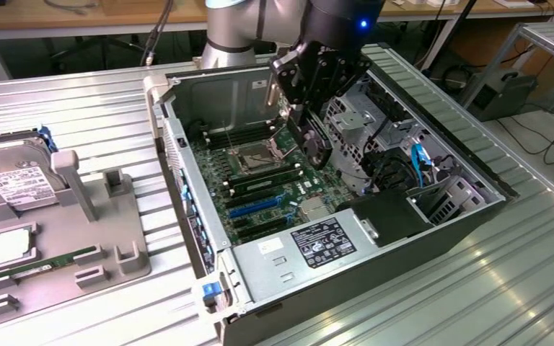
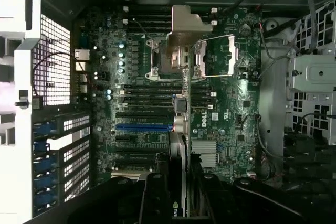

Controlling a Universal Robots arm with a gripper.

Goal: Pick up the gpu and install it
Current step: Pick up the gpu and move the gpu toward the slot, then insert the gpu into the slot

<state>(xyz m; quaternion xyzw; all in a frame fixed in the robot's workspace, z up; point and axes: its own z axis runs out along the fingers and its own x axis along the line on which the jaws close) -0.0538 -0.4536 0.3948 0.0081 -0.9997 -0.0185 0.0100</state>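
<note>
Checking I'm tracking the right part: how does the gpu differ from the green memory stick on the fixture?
The gpu hangs on edge in the gripper over the motherboard; the memory stick lies on the grey fixture outside the case. The gpu is dark with a round fan; the memory stick is green, narrow and bare. Both are circuit cards.

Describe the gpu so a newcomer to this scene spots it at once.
Start at the open computer case on the metal table. Over its green motherboard hangs the gripper, shut on the gpu, a thin dark card standing on edge. Its black round fan and long silvery end bracket mark it out from the flat board below.
</note>
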